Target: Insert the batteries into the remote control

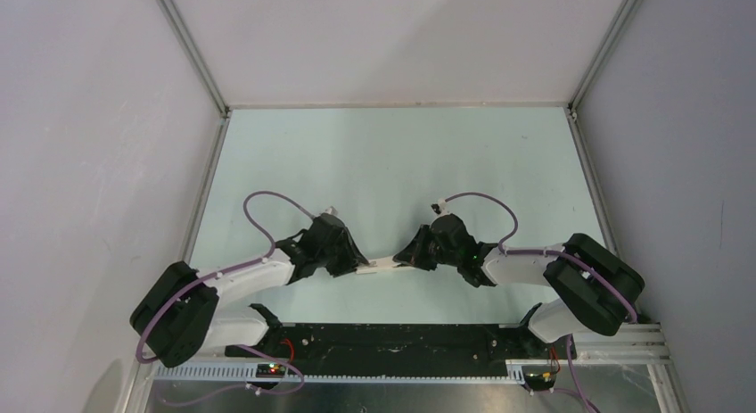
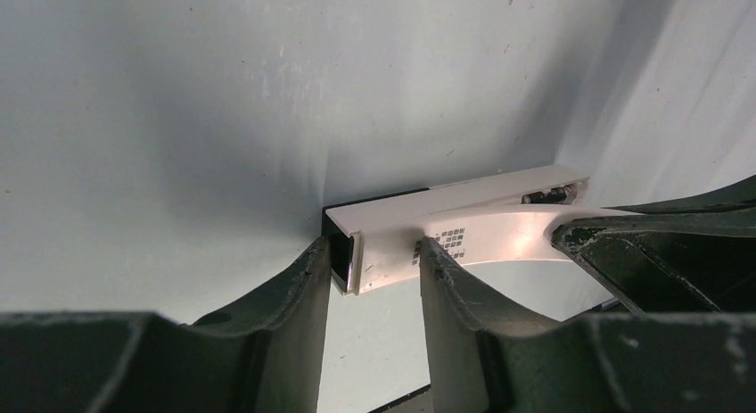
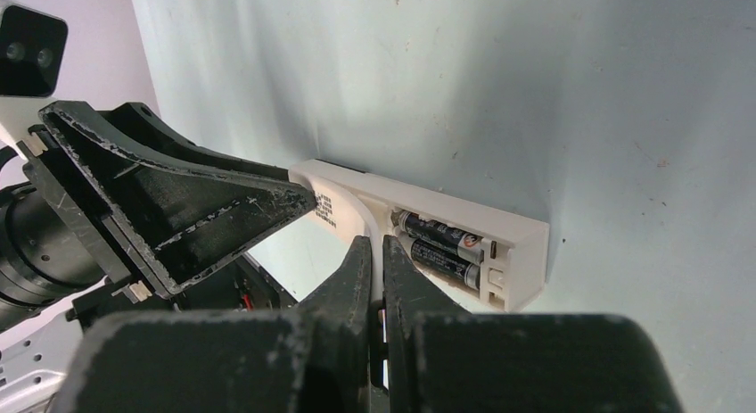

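Near the bench's (image 1: 401, 154) front edge, the left pincer (image 2: 374, 250) grasps the dark end of the slim white remote control (image 3: 446, 204). The right pincer (image 3: 376, 245) is clenched on a thin white cover (image 3: 350, 218). Beyond it, two dark batteries (image 3: 441, 244) lie side by side in the open bay.

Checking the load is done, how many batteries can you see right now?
2. The first battery lies in the remote control's open compartment, the second battery right alongside it. Others could be hidden from view.
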Controlling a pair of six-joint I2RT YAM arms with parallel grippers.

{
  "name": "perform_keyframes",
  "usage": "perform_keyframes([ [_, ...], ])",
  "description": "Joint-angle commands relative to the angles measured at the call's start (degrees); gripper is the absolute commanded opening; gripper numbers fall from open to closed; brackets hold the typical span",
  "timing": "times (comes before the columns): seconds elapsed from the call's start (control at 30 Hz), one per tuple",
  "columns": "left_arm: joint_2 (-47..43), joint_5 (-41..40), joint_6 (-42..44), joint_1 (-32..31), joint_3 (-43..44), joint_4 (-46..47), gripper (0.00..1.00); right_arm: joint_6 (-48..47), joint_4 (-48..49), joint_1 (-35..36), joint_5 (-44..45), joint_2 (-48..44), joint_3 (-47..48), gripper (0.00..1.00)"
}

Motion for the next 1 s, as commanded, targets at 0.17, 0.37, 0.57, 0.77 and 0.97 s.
perform_keyframes([
  [0.17,3.6,-2.0,1.7,-2.2,-1.2,-6.0,0.41,-3.4,-7.2,-0.3,2.6,0.3,-0.5,0.19],
  [0.37,5.0,-2.5,1.8,-2.9,-0.6,-6.8,0.41,-2.8,-9.0,-0.8,2.4,-1.3,-0.5,0.27],
  [0.57,4.3,-2.9,1.6,-3.2,-0.4,-7.4,0.41,-1.0,-13.3,-1.6,1.7,-4.1,0.6,0.35],
  [0.77,5.0,-3.1,1.4,-3.2,-0.3,-8.0,0.4,0.0,-20.4,-2.5,0.8,-7.0,3.0,0.44],
  [0.97,5.2,-3.0,1.3,-3.2,-0.3,-8.1,0.4,0.0,-27.2,-3.4,-0.8,-10.0,4.9,0.49],
])
